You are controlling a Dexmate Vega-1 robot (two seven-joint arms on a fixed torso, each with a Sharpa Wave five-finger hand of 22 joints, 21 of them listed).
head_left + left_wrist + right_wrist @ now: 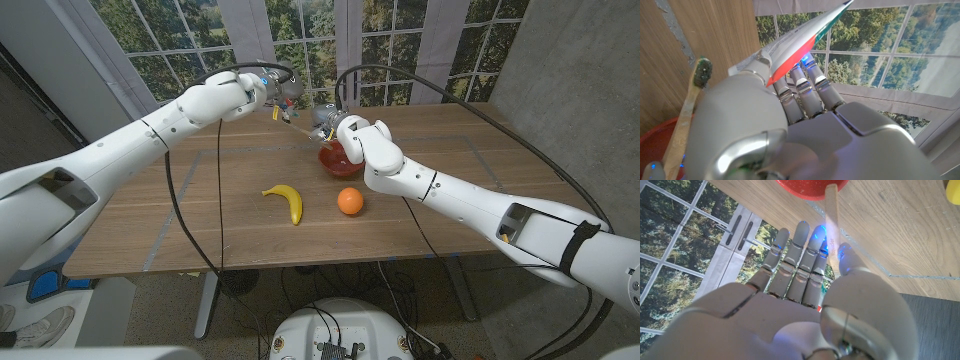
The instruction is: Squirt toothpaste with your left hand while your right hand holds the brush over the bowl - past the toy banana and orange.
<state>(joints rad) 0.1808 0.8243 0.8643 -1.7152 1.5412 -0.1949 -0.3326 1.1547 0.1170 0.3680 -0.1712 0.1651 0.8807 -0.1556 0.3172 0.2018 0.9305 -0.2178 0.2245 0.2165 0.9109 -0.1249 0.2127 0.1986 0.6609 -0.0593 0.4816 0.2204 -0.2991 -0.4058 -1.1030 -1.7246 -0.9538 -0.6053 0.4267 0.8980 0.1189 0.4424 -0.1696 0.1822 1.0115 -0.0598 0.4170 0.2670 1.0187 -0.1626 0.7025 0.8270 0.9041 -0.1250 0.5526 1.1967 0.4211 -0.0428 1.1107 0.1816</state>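
Note:
My left hand (262, 92) grips a toothpaste tube (800, 45), white with red and green, and holds it high above the far middle of the table. My right hand (352, 135) pinches a wooden toothbrush (832, 215) by its handle over the red bowl (338, 160). In the left wrist view the brush head (702, 72) with dark bristles stands close beside my left hand (765, 125). The brush shaft (298, 125) runs between the two hands. A toy banana (285, 200) and a toy orange (349, 201) lie nearer the front edge.
The wooden table (180, 220) has bare room to the left and front. Cables (215, 200) hang from both arms across it. Windows with trees stand behind the table. A concrete wall rises at the right.

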